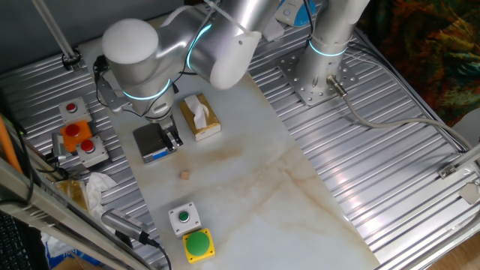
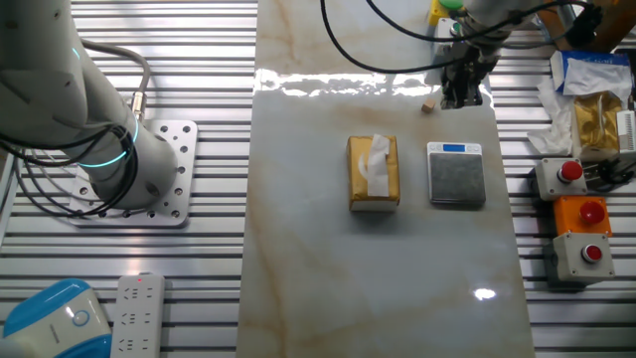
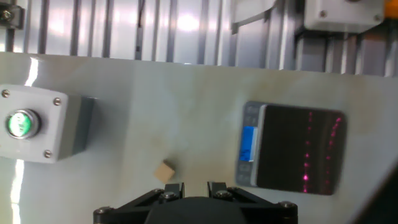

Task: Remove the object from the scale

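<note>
The object, a tiny tan block (image 1: 184,175), lies on the white tabletop, off the scale; it also shows in the other fixed view (image 2: 429,105) and in the hand view (image 3: 165,172). The scale (image 1: 156,141) has a dark grey top plate with nothing on it (image 2: 456,174) and a blue-white strip (image 3: 292,147). My gripper (image 3: 194,186) (image 2: 462,91) hangs above the table between the block and the scale. Its fingers are nearly shut with nothing between them. The block lies just left of the left finger (image 3: 174,190).
A tan tissue box (image 1: 199,116) lies beside the scale (image 2: 374,172). A white box with a green button (image 3: 37,127) and a yellow one (image 1: 199,244) sit near the block. Grey and orange red-button boxes (image 2: 581,214) stand at the table's side.
</note>
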Controlling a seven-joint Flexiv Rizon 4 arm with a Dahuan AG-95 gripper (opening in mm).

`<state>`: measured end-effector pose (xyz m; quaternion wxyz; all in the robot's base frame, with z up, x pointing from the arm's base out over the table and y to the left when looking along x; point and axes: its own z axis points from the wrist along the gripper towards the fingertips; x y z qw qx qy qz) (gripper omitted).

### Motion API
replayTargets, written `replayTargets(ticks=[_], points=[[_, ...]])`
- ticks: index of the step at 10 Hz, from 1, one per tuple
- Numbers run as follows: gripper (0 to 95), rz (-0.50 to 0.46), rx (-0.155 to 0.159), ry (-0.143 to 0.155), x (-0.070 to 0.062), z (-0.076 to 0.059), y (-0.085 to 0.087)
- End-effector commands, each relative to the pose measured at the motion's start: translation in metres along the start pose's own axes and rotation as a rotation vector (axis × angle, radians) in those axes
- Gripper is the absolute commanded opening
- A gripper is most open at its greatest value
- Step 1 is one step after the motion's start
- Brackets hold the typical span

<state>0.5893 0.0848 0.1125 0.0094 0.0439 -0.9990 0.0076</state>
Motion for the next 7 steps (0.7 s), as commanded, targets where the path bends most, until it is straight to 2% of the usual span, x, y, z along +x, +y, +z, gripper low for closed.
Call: replayTargets(ticks=[1,7], points=[[0.0,0.009,-0.004,-0.006,-0.0001,-0.0004,-0.0003],[0.0,0.016,-0.017,0.012,-0.0002,0.0,-0.0006]])
